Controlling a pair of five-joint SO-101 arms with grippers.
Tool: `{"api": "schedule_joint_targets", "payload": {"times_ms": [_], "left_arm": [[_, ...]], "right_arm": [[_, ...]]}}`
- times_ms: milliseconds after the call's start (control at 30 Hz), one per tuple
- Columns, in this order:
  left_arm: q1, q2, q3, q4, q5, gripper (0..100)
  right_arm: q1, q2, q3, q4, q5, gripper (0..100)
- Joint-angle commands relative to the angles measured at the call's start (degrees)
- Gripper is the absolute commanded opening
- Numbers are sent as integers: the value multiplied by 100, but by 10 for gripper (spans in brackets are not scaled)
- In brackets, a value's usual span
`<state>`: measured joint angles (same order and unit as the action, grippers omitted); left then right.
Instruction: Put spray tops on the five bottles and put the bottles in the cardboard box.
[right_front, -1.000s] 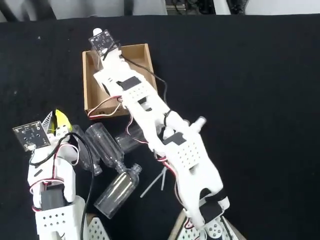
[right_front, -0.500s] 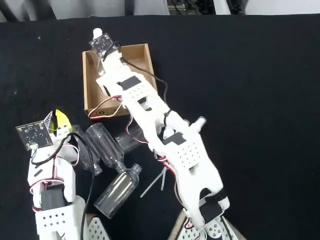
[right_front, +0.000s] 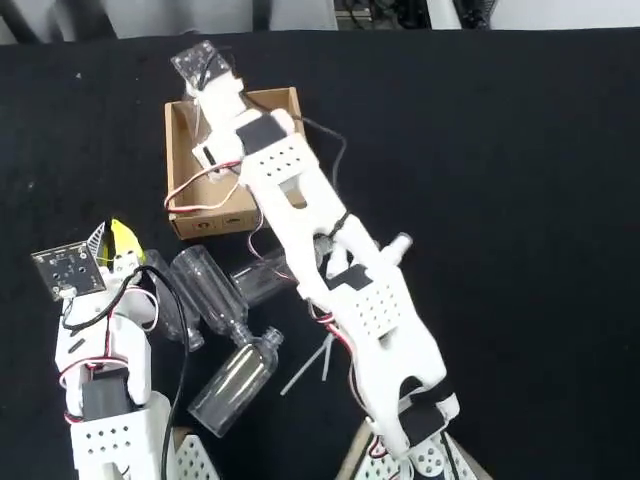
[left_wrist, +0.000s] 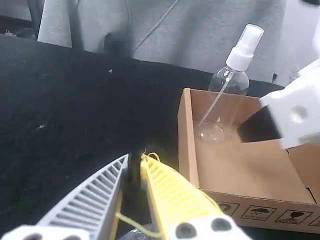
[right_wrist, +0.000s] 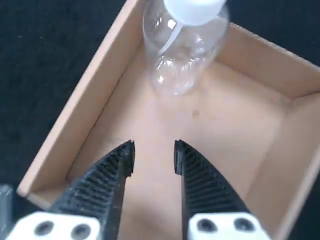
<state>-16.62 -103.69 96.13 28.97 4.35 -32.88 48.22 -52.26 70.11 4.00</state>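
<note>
Hovering over the cardboard box (right_wrist: 97, 82), the right gripper (right_wrist: 152, 150) has its jaws a narrow gap apart, gripping nothing and touching nothing. Beyond its tips, one bottle (right_wrist: 180, 55) with a white spray top (right_wrist: 192, 7) stands upright in a corner of the box. The left gripper (left_wrist: 135, 159) sits low near the box, jaws drawn almost together with nothing seen between them. Several clear bottles (right_front: 232, 378) lie on the black table (right_front: 500, 150) between the arms.
</note>
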Motion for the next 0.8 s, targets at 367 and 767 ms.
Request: {"api": "schedule_joint_targets", "payload": {"times_ms": [367, 767], "left_arm": [[-75, -44, 127, 18, -79, 37], [-75, -44, 127, 18, -79, 37]], "right_arm": [[422, -716, -2985, 3121, -62, 74], [545, -1253, -2404, 3130, -18, 11]]}}
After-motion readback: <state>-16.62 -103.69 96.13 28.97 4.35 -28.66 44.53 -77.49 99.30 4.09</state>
